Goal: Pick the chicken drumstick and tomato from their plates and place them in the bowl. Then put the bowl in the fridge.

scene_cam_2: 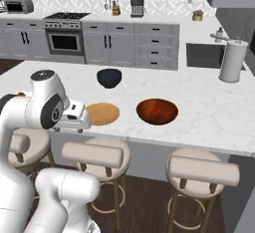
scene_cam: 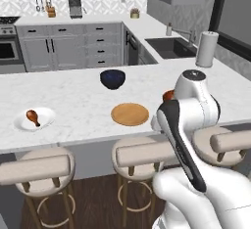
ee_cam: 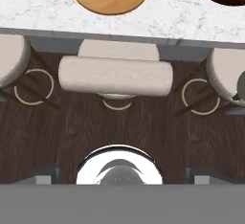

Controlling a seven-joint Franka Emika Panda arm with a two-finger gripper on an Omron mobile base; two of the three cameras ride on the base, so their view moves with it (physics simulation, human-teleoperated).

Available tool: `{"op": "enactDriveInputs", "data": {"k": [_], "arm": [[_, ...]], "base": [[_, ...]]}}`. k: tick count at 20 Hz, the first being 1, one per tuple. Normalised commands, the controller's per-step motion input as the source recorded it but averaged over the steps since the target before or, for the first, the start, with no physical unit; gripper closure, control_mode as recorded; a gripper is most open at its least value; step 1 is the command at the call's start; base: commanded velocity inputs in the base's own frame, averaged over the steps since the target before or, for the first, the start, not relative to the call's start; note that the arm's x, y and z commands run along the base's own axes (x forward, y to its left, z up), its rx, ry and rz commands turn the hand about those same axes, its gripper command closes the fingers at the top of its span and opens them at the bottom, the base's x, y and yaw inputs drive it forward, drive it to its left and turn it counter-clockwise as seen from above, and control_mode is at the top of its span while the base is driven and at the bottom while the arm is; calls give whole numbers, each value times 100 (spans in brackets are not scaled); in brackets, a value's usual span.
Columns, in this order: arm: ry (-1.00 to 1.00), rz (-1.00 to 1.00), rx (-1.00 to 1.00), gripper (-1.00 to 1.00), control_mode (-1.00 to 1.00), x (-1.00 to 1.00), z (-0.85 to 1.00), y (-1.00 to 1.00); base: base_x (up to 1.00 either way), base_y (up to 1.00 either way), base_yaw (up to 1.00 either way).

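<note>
Resting on white plate: chicken drumstick | tomato: apparently the red shape inside reddish-brown bowl | wooden plate: bare | gripper: jaws spread, holding nothing

Glossy reddish-brown bowl, matt wooden plate, polished marble counter.

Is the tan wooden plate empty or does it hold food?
Empty: the wooden plate shows a bare tan top, while the drumstick lies on the white plate.
</note>
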Motion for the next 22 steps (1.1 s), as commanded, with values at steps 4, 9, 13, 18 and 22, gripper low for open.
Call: {"op": "enactDriveInputs", "data": {"k": [4,9,13,18,22], "arm": [[0,0,0,-100,100,0,0,0],[0,0,0,-100,100,0,0,0],[0,0,0,-100,100,0,0,0],[0,0,0,-100,100,0,0,0],[0,0,0,-100,100,0,0,0]], "base": [[-36,100,0],[-20,100,0],[-11,100,0],[25,71,0],[61,0,0]]}}
